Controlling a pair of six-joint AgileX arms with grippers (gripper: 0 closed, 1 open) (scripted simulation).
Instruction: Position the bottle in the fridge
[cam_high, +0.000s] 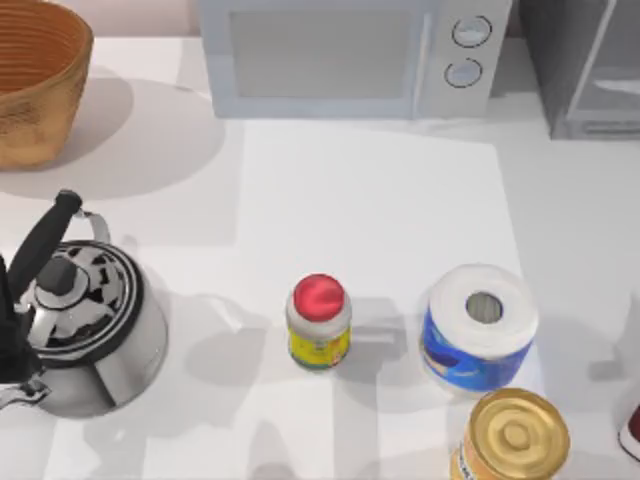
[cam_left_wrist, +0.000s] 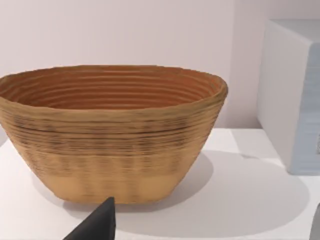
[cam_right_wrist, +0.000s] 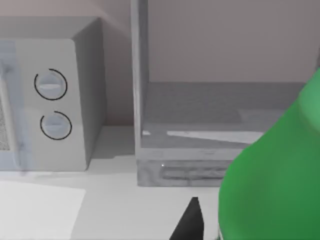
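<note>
One green bottle (cam_right_wrist: 272, 180) looms close in the right wrist view, beside a dark fingertip (cam_right_wrist: 189, 222) of the right claw; whether that claw grips it I cannot tell. Beyond stands the fridge (cam_right_wrist: 220, 150), open, next to the microwave (cam_right_wrist: 55, 100). From the left wrist, a wicker basket (cam_left_wrist: 110, 130) sits on the white surface (cam_left_wrist: 250, 200).

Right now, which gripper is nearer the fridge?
Right. The right wrist view looks straight into the fridge with the bottle close up; the left wrist view faces the basket on the table's left.
</note>
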